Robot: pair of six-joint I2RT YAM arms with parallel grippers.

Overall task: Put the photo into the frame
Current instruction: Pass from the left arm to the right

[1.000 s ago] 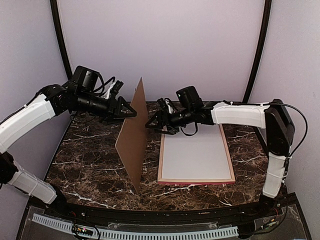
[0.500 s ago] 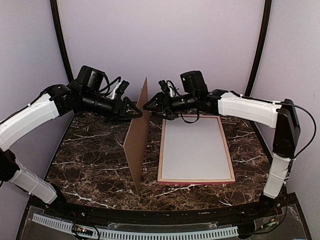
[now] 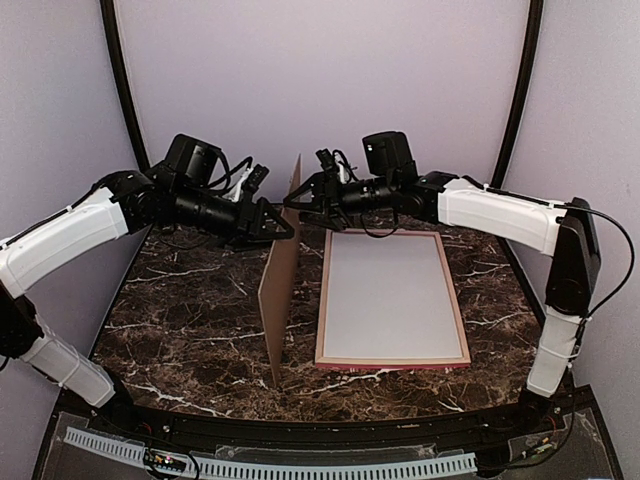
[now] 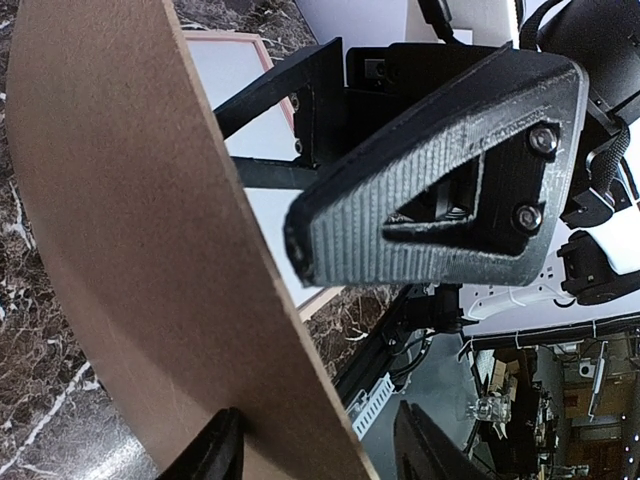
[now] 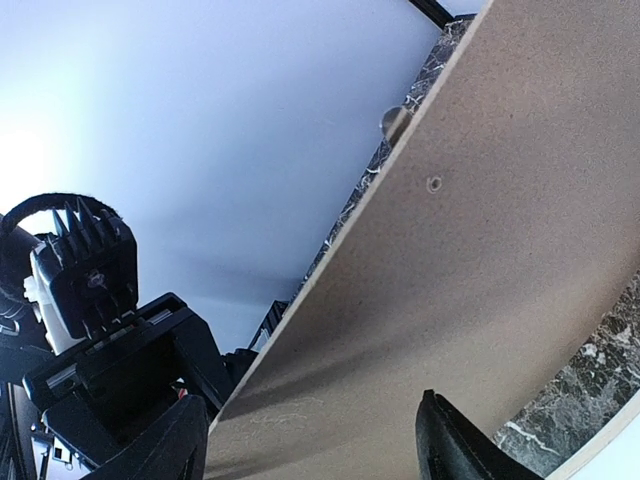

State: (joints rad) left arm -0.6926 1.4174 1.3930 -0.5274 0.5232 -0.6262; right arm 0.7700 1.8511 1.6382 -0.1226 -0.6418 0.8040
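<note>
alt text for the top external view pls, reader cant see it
A thin brown cardboard board stands on edge on a dark marble-patterned table, with the left gripper and right gripper meeting at its upper far edge. To its right a rectangular peach-edged picture frame lies flat with a plain white sheet filling it.

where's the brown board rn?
Top view: the board stands on edge left of centre, just left of the flat frame, its top edge between the left pincer and the right pincer.
</note>
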